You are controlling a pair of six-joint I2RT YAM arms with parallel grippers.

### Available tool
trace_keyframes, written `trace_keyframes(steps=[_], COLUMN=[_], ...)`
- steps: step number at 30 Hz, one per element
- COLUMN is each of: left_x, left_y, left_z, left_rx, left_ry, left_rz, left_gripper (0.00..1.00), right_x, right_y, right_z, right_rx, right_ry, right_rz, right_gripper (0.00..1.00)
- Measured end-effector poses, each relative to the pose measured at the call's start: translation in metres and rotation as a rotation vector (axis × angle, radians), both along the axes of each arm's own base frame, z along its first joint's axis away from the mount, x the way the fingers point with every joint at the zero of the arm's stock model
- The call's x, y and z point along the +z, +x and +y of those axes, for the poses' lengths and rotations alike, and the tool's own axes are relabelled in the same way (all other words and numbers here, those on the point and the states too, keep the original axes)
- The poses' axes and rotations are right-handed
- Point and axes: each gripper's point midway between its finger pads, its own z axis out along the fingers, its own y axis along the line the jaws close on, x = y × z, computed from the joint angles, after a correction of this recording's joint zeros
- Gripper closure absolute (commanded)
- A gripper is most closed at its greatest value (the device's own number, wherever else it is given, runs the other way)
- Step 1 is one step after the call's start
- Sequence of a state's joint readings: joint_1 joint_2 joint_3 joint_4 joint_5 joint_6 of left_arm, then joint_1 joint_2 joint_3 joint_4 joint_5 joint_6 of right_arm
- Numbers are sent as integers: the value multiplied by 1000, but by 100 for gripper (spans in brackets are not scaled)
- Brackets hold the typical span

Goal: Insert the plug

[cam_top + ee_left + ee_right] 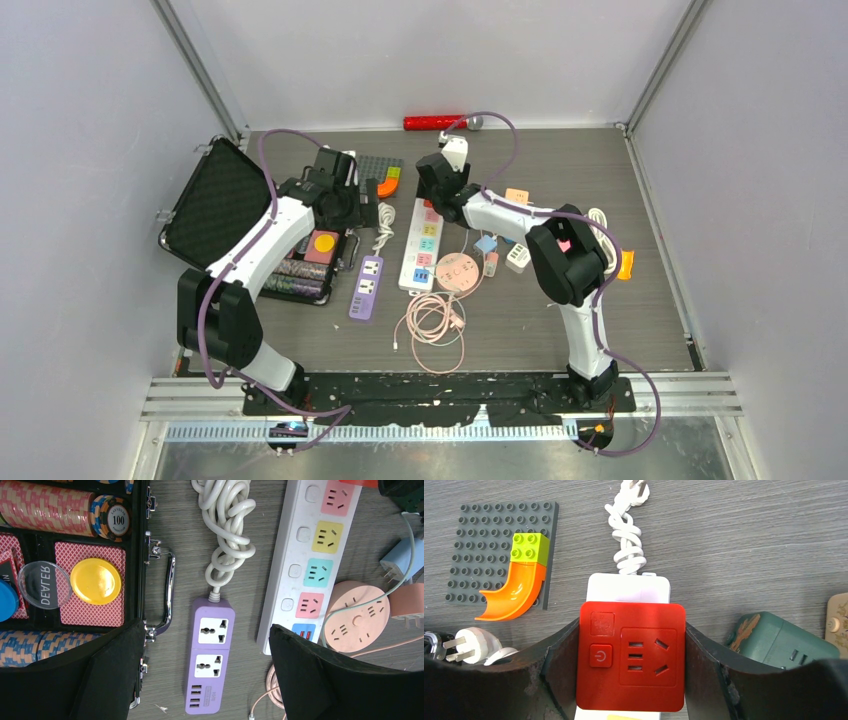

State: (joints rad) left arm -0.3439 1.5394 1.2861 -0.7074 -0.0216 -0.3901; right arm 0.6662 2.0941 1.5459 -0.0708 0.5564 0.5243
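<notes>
Where the dark wood-grain tabletop [660, 180] fills the middle of the overhead view, it is closed in on three sides by pale grey walls [90, 150], and metal posts [200, 70] are seen running into the far corners. A red cylinder [432, 122] is laid against the back wall at upper centre. An open black case [215, 210] of chips and cards is placed at the left of the table. A coil of pink cable [432, 320] is spread at lower centre.

In the right wrist view the right gripper [631, 626] is seen about half open, its fingers [559, 665] set against both sides of a red socket block [631, 655]. That block is seated on the far end of the white power strip [422, 245]. A loose white plug [471, 647] is found at the lower left of that view and a dark green adapter [779, 640] at the lower right.

The left gripper [206, 630] is held wide open with nothing in it, above a purple power strip [210, 655] laid between the case and the white strip.
</notes>
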Motion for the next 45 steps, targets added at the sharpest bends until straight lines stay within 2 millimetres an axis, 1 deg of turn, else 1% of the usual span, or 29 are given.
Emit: trace_keyframes(steps=[5,10,15,23,28,45], left_x=[0,-3,-6,-6,-6,-5], left_y=[0,-2,-3,-4,-4,-6], left_z=[0,1,1,1,1,2], left_rx=[0,0,0,0,0,0], left_ry=[0,3,5,6,6,4], left_rz=[0,8,15,15,16,12], left_gripper=[8,8,8,8,8,8], right_x=[0,0,0,0,-6,-8], right_y=[-2,-3,-3,1,3,-3], right_z=[-5,-6,-4,1,3,6], right_rx=[-13,-13,-4,2,0,-10], right_ry=[-26,-33,-30,-26,-33,-42], right_rz=[18,26,34,36,43,61], right_gripper=[95,95,94,95,94,95])
